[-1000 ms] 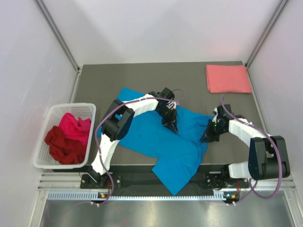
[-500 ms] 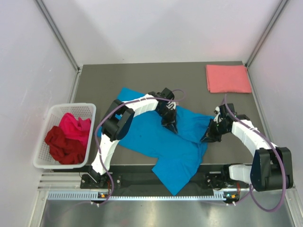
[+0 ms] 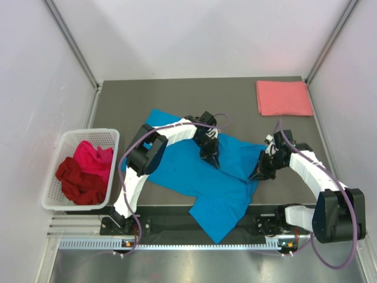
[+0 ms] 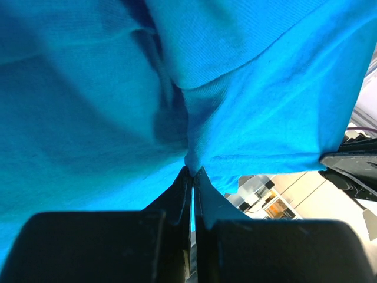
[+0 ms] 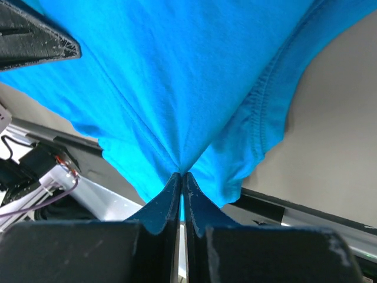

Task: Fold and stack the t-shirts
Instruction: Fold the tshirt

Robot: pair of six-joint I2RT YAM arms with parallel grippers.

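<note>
The bright blue t-shirt lies spread and rumpled across the middle of the table, one part hanging over the near edge. My left gripper is shut on a pinch of its cloth near the middle. My right gripper is shut on its right edge, beside a hemmed sleeve. The salmon pink t-shirt lies folded at the far right corner. The dark red t-shirt and the magenta t-shirt lie bunched in the basket.
A white lattice basket stands off the table's left edge. Light walls enclose the table on three sides. A metal rail runs along the near edge by the arm bases.
My right arm has swung slightly outward at the elbow and its gripper has moved a little nearer with the cloth. My left gripper has stayed in place with its pinch.
</note>
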